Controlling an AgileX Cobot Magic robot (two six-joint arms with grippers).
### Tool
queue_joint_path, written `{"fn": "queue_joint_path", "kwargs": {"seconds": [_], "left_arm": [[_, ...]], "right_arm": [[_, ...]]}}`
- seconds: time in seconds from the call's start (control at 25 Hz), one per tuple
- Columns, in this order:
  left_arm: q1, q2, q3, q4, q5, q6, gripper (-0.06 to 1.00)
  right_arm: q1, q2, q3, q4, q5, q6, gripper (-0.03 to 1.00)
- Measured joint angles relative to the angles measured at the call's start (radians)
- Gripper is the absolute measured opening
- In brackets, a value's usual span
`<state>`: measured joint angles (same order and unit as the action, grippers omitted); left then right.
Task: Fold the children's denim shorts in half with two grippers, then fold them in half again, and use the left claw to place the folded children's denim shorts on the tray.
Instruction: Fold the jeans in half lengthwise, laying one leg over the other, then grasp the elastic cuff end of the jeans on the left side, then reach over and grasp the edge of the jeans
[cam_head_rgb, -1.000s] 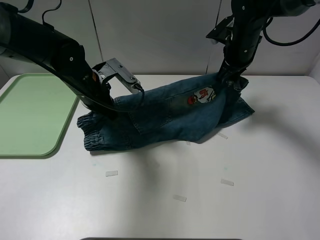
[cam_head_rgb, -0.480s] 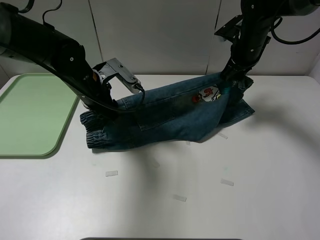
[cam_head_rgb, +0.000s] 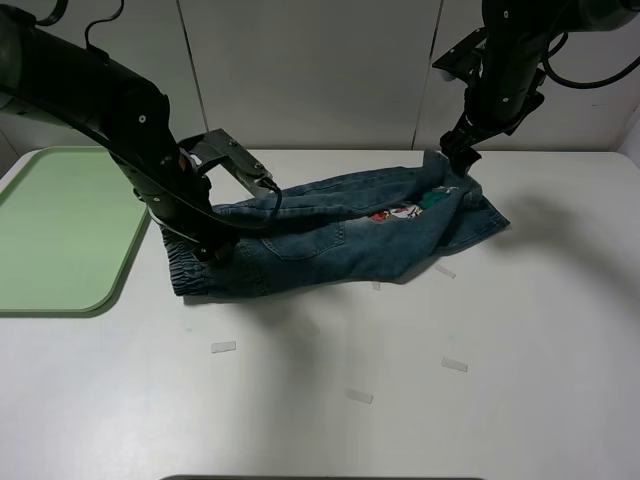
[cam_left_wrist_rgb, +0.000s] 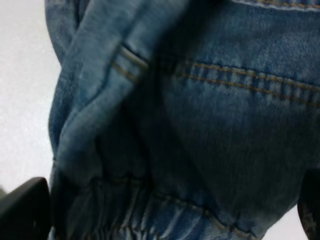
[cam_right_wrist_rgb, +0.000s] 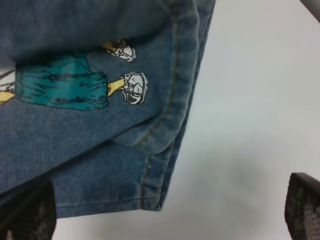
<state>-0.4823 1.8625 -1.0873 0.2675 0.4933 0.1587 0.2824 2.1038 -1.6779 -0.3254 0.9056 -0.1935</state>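
Denim lies doubled lengthwise on the white table (cam_head_rgb: 400, 400): the children's denim shorts (cam_head_rgb: 340, 235) rest between the arms, cartoon patch (cam_right_wrist_rgb: 60, 90) peeping from the fold near the leg end, so the first fold looks done. The left gripper (cam_head_rgb: 207, 248) sits low at the waistband end with jaws spread over the cloth, and the right gripper (cam_head_rgb: 448, 160) hovers just above the leg end, jaws apart, gripping nothing. Left, I judge, are the second fold and the carry to the tray (cam_head_rgb: 60, 230) just beside the waistband.

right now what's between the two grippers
Only the children's denim shorts, lying from the left gripper to the right gripper; the exterior high view shows it.
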Motion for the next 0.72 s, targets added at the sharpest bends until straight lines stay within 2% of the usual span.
{"fn": "queue_joint_path", "kwargs": {"seconds": [0.24,0.44,0.56,0.72], "left_arm": [[0.000,-0.003,0.000,0.083,0.010,-0.061,0.99],[0.000,-0.087,0.000,0.099,0.039,-0.089,0.99],[0.000,-0.145,-0.001,0.099,0.088,-0.104,0.99],[0.000,-0.226,-0.001,0.099,0.202,-0.159,0.99]], "right_arm": [[0.000,0.000,0.000,0.000,-0.001,0.000,0.69],[0.000,-0.015,-0.001,0.005,-0.001,0.006,0.69],[0.000,-0.030,-0.001,0.023,0.010,0.020,0.69],[0.007,-0.032,-0.003,0.036,0.082,0.029,0.69]]}}
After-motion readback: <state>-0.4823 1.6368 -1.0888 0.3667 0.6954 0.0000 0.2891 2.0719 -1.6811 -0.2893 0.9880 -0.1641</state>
